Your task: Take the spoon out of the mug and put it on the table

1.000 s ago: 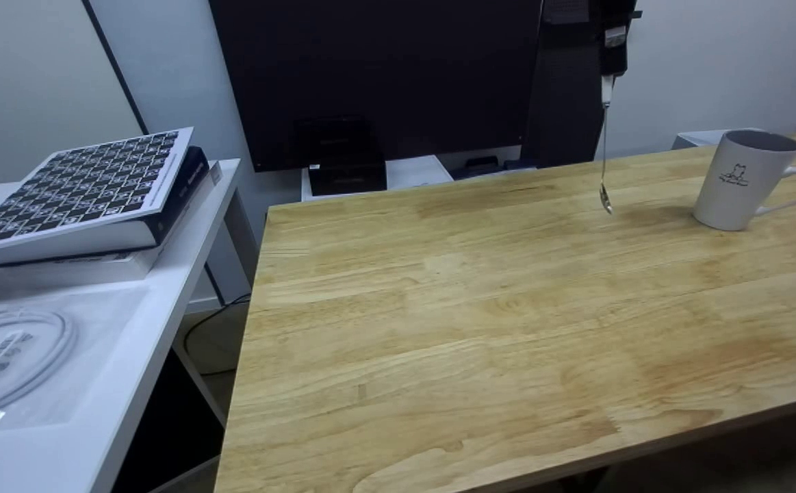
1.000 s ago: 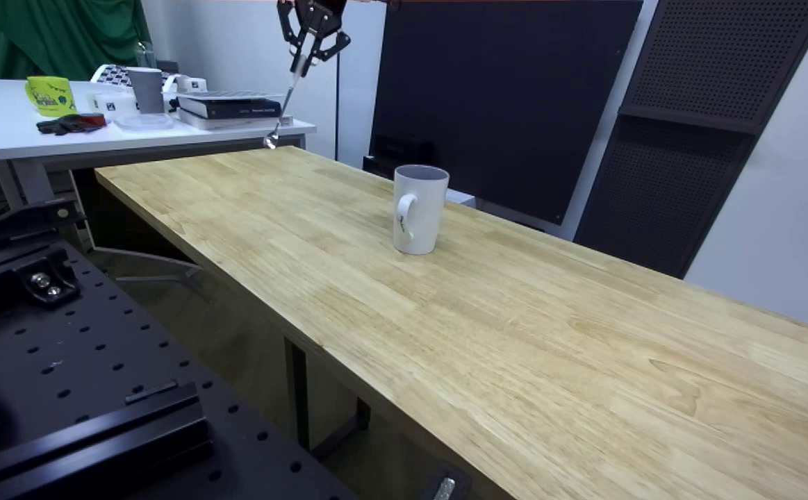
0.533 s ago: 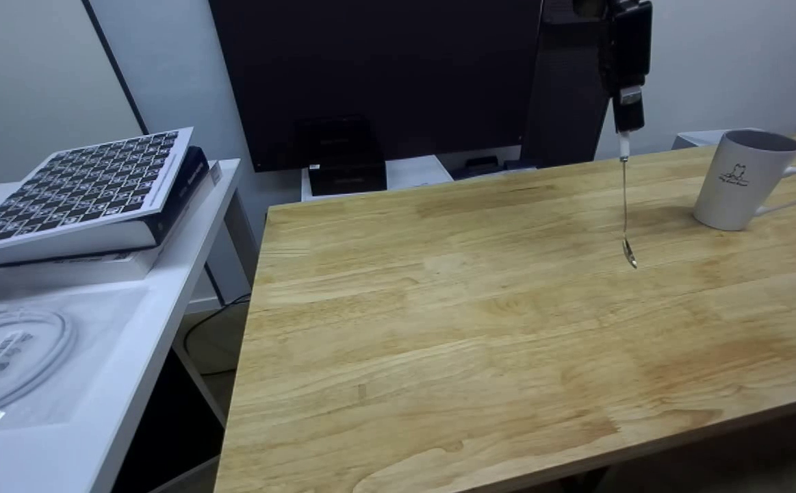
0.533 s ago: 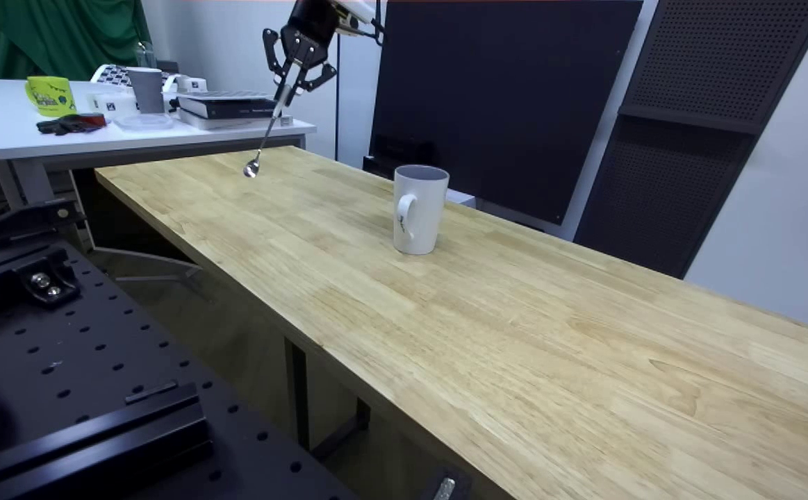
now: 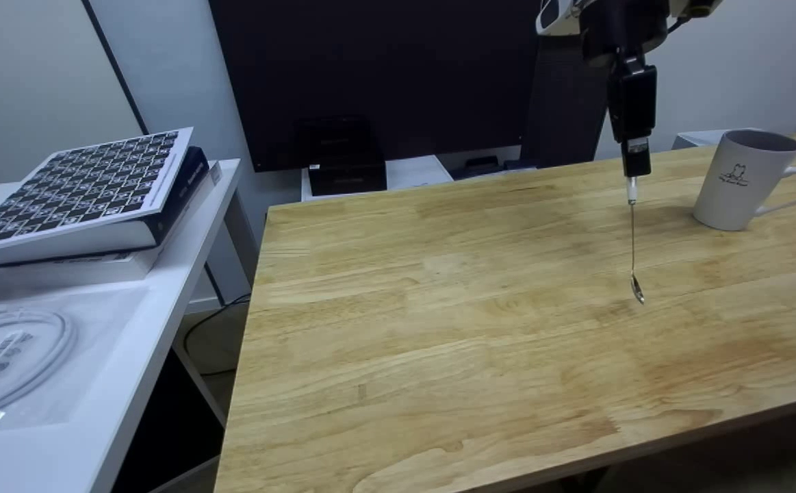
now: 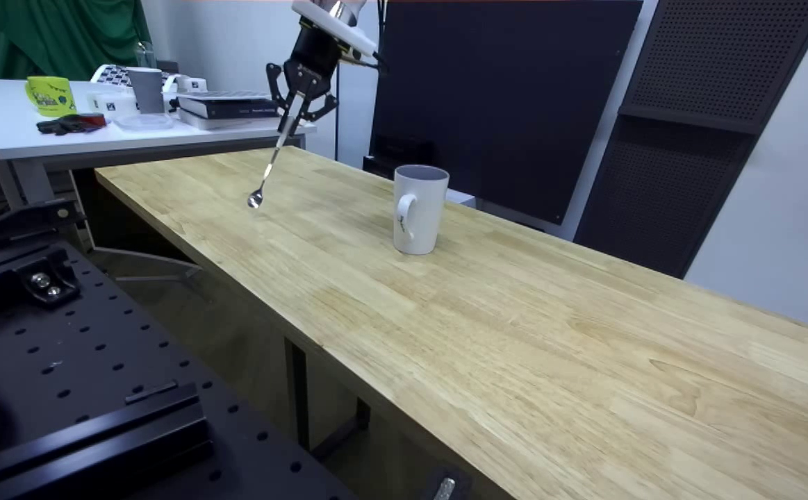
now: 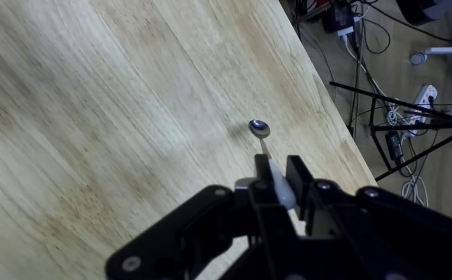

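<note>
The spoon (image 5: 632,239) has a silvery bowl and a white handle end. My gripper (image 5: 636,171) is shut on the white handle end, and the spoon hangs steeply with its bowl down. This also shows in an exterior view, with the spoon bowl (image 6: 256,198) below the gripper (image 6: 290,123). In the wrist view the handle sits between the fingertips (image 7: 278,163), and the spoon bowl (image 7: 259,128) is over the wooden table (image 7: 132,97) with a shadow beside it. Contact with the table cannot be told. The grey-white mug (image 5: 743,181) (image 6: 421,215) stands upright, apart from the spoon.
A white side table (image 5: 165,308) holds books (image 5: 83,198) and bagged cable. In an exterior view it also bears a yellow-green mug (image 6: 51,96) and a grey cup (image 6: 146,90). Beyond the table's edge, the wrist view shows a black stand (image 7: 416,126) and floor cables.
My gripper has come down with the spoon, from well above the table to low over it, moving slightly nearer the table's front edge. The mug has not moved.
</note>
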`<state>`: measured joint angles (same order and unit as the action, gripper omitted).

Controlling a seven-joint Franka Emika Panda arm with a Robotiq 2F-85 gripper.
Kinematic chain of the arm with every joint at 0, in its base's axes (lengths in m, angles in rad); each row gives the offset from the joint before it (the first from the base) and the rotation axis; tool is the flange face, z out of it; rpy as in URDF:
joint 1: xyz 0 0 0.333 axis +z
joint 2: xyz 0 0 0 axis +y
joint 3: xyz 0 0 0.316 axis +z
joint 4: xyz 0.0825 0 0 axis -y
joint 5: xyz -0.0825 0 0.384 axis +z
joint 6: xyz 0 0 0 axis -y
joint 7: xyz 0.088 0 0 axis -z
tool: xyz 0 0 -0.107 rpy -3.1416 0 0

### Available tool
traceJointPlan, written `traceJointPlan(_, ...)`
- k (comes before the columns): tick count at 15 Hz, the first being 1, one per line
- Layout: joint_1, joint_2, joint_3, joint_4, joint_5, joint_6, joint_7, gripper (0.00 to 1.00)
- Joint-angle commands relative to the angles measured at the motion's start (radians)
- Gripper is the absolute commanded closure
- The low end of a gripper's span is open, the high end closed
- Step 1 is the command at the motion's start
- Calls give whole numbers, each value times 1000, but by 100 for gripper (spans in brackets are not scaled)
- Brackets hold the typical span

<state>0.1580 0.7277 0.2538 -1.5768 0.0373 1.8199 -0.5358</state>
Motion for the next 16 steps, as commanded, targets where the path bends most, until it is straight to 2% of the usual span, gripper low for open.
traceJointPlan(1,-2,3,-8,-17,-19,16,12,59)
traceJointPlan(3,3,9,-17,-11,-34,3,25,52)
traceJointPlan(10,12,-36,-62,21,-73,-33,164,4)
traceJointPlan(12,14,-69,-77,31,-73,-35,233,0)
traceJointPlan(16,17,-129,-112,55,-81,-29,353,0)
